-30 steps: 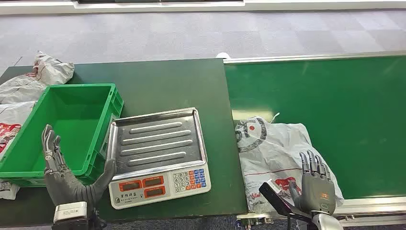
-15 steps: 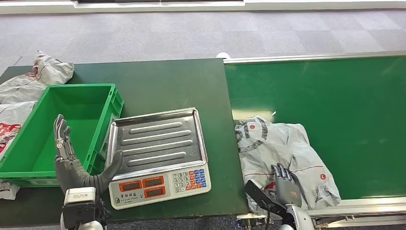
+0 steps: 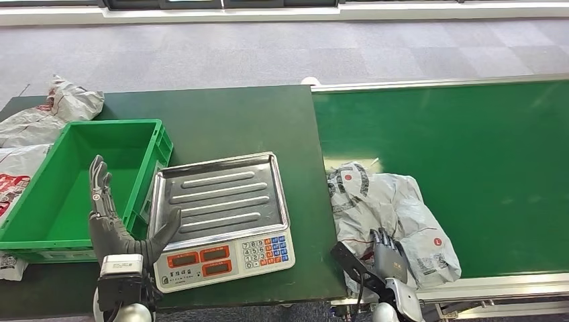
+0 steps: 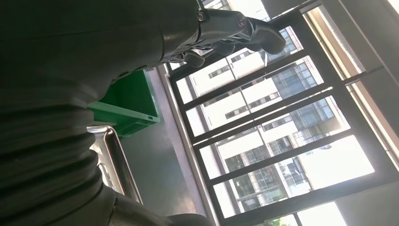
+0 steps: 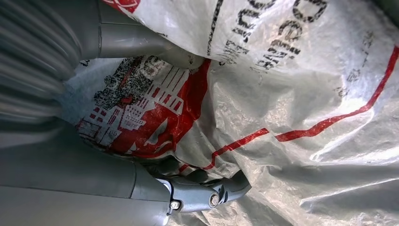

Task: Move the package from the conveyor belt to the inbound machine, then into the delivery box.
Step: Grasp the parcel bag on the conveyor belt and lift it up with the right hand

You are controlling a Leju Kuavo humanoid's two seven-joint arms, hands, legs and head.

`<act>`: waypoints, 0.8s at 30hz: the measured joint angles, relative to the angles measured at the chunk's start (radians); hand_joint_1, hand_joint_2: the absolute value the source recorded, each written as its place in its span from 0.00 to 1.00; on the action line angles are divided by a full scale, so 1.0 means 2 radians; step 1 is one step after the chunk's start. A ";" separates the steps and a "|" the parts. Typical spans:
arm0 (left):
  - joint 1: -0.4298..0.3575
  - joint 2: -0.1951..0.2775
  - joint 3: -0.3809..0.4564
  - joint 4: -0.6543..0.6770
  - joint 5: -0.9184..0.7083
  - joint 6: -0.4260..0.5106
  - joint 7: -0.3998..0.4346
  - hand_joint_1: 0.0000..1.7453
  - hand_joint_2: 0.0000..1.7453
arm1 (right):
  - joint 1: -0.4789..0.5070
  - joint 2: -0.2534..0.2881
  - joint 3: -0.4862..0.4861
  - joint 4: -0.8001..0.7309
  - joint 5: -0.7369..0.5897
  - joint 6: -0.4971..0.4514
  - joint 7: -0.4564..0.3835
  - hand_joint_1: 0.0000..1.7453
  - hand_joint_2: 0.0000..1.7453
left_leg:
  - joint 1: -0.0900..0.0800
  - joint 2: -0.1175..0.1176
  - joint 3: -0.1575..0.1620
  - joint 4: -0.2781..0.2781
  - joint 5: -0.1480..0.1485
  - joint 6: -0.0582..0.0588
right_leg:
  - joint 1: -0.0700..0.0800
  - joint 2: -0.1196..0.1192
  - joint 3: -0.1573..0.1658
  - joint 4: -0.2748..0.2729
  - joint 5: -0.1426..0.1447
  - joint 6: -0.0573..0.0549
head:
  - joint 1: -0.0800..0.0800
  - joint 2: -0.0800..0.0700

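right hand [image 3: 389, 258] gripping red-printed package [image 3: 392, 208]

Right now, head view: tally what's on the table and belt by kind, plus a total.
White printed plastic mail bags: 4, one on the belt under the right hand, three at the table's left edge
Green plastic crate: 1
Steel-tray weighing scale: 1
Total: 6

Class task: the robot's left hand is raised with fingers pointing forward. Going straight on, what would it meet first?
Probably the green crate: the left hand points over its near rim, though height is unclear.
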 joint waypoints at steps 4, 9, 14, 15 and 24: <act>-0.001 0.000 0.000 0.001 -0.001 0.000 0.000 0.00 1.00 | 0.001 0.003 0.000 0.000 0.009 -0.002 0.007 1.00 1.00 | 0.000 0.000 0.001 0.000 0.000 0.000 | 0.000 0.000 0.001 0.000 0.000 0.000 | 0.000 0.000; 0.001 0.000 0.000 0.001 -0.003 0.001 -0.001 0.00 1.00 | 0.013 0.005 -0.004 -0.019 0.031 -0.016 0.022 1.00 1.00 | 0.000 -0.002 0.001 0.000 0.000 0.000 | 0.000 -0.001 0.001 0.000 0.000 0.000 | 0.000 0.000; 0.003 0.000 0.000 0.001 -0.003 0.002 -0.003 0.00 1.00 | 0.035 0.007 -0.015 -0.061 0.047 -0.023 0.029 1.00 1.00 | 0.000 -0.003 0.000 0.000 0.000 0.000 | 0.000 -0.002 0.001 0.000 -0.001 0.000 | 0.000 0.000; 0.003 0.000 0.000 0.001 -0.003 0.002 -0.003 0.00 1.00 | 0.039 0.007 -0.017 -0.070 0.050 -0.025 0.029 1.00 1.00 | 0.000 -0.003 0.000 0.000 0.000 0.001 | 0.000 -0.002 0.001 0.000 -0.001 0.000 | 0.000 0.000; 0.004 0.000 0.000 -0.002 -0.003 0.002 -0.003 0.00 1.00 | 0.071 0.008 -0.031 -0.131 0.061 -0.028 0.029 1.00 1.00 | 0.000 -0.003 -0.002 0.000 0.000 0.001 | 0.000 -0.002 -0.002 0.000 -0.001 0.000 | 0.000 0.000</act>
